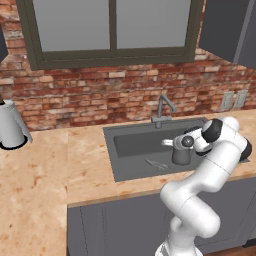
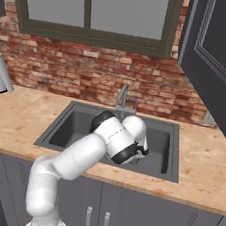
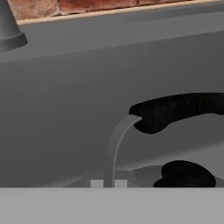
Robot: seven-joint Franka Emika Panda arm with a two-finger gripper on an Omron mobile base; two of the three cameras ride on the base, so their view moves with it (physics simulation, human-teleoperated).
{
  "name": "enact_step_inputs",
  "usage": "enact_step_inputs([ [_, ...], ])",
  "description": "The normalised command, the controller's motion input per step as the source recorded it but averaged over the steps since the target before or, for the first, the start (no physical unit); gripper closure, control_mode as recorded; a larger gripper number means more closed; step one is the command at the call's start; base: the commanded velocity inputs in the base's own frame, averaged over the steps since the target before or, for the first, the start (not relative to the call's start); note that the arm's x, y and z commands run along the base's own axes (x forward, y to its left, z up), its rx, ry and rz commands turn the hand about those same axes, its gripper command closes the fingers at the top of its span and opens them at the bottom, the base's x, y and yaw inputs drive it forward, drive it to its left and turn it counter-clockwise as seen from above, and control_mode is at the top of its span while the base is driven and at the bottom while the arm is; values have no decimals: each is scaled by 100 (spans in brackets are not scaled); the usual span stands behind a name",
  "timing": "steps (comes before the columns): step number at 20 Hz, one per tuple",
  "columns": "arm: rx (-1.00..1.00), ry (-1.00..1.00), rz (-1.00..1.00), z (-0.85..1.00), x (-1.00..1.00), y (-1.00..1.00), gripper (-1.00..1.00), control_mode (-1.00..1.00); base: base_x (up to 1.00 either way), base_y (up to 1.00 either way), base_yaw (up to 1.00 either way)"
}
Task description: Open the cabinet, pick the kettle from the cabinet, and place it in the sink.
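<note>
The grey-silver kettle stands low inside the dark grey sink, at its right end near the faucet. My gripper reaches down onto the kettle from the right. In the hand view the gripper is shut on the slim grey strut of the kettle's handle, with the black arched grip and dark lid knob just to the right. In the right base view my arm hides most of the kettle in the sink. The cabinet door hangs open at the upper right, also seen as the cabinet.
A tall white paper towel roll stands on the counter at the far left. A slim utensil lies on the sink floor left of the kettle. Brick wall and window run behind the sink. Wall outlets sit at the right.
</note>
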Motion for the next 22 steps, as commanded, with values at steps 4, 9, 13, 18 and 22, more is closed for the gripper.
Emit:
enact_step_inputs([
  [4, 0, 0, 0, -49, -12, 5, 100, -100, 0, 0, 0],
  [9, 0, 0, 0, -42, -9, 1, 100, -100, 0, 0, 0],
  [13, 0, 0, 0, -42, -17, 0, -100, -100, 0, 0, 0],
  [18, 0, 0, 0, -32, -21, -3, -100, -100, 0, 0, 0],
  [22, 0, 0, -2, -17, -26, -6, -100, -100, 0, 0, 0],
])
